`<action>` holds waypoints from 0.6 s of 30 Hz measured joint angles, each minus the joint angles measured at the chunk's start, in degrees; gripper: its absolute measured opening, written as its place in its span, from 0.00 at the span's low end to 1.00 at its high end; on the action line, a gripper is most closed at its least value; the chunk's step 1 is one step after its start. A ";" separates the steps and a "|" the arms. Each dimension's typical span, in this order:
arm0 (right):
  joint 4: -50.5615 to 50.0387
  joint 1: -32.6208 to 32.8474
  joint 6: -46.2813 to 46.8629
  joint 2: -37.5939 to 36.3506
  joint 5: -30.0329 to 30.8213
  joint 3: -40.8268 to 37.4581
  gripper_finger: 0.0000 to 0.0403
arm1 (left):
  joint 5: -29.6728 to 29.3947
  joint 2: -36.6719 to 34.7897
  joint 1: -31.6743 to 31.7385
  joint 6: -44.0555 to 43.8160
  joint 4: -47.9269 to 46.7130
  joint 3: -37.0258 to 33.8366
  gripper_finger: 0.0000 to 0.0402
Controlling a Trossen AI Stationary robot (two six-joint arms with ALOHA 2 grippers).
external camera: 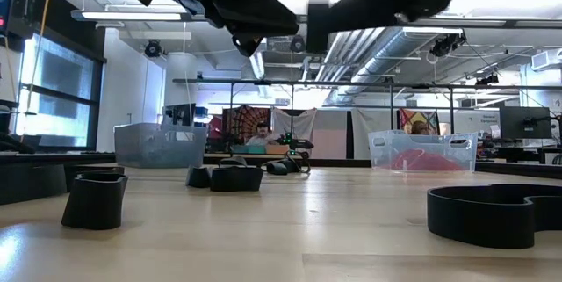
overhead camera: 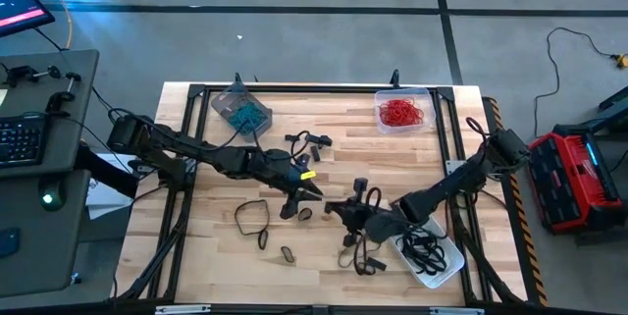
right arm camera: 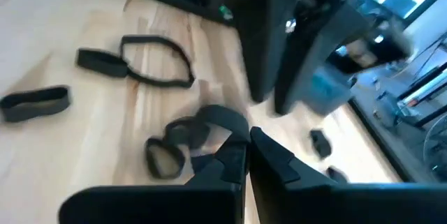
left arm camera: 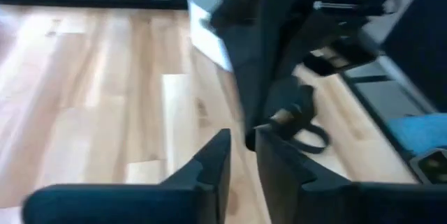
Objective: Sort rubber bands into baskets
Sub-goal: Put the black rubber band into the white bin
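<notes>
Step in hand: your two arms meet over mid-table, with loose black bands still unsorted around them. The left gripper (overhead camera: 306,189) sits at centre; the right gripper (overhead camera: 345,209) is just beside it, toward 4 o'clock. In each wrist view the two fingers stand nearly together with only a thin slit between them and a black band held in the right gripper.

Stock on the wooden table (overhead camera: 422,158), butcher-block planks with a pale satin finish:
- Black rubber bands (overhead camera: 253,219): a large limp loop at 8 o'clock of centre, small oval ones (overhead camera: 287,253) at 7 o'clock, a tangled clump (overhead camera: 361,256) at 5 o'clock, and a few (overhead camera: 309,143) at 12 o'clock. They are flat matte strips; some stand on edge as short walls in the low view.
- Grey-tinted basket (overhead camera: 235,105), at 11 o'clock: clear-walled with rounded corners, holding teal bands.
- Clear basket (overhead camera: 403,111), at 1 o'clock: holds a red heap.
- Whitish basket (overhead camera: 432,256), at 4 o'clock near the table edge: holds black bands.

Next move, as a judgement: you need the right fingers kept shut on the band and carried the short way to the whitish basket. Expect floppy loops to snag neighbours, so keep the held one clear. Mind the other arm close by.
</notes>
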 joint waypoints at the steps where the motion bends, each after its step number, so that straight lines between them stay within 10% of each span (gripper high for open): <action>1: -1.63 0.38 1.76 -0.37 -0.02 0.00 0.01 | -1.19 0.00 -0.16 0.43 -0.15 0.00 0.17; 18: -37.48 10.04 41.36 -15.64 -12.33 0.02 0.00 | -5.27 0.00 -1.16 3.07 -1.74 0.00 0.41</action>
